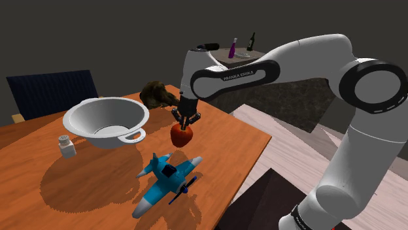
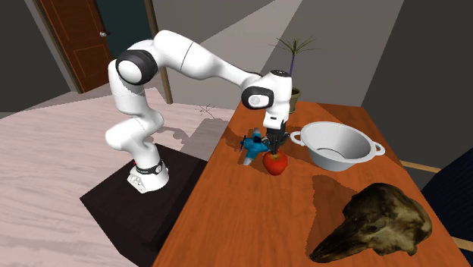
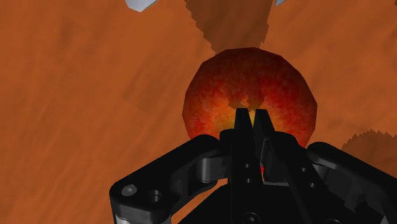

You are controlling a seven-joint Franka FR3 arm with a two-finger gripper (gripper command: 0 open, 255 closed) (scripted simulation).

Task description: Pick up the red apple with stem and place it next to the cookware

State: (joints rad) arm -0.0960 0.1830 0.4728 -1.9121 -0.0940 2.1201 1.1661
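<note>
The red apple (image 1: 182, 135) (image 2: 275, 163) (image 3: 216, 95) is near the middle of the orange-brown wooden table (image 1: 39, 196), at or just above its surface. My black gripper (image 1: 186, 121) (image 2: 274, 146) (image 3: 252, 122) points straight down onto the apple's top. Its fingers are almost together and pinch the stem there. The cookware, a white two-handled pot (image 1: 104, 121) (image 2: 337, 146), stands upright a short way off, toward the shoulder view's left of the apple.
A blue toy plane (image 1: 163, 180) (image 2: 254, 142) lies close to the apple, on the side nearest the stand. A small white shaker (image 1: 66, 145) stands by the pot. A brown lumpy object (image 1: 157, 95) (image 2: 375, 220) lies beyond the apple. A dark chair (image 1: 52, 91) stands behind the table.
</note>
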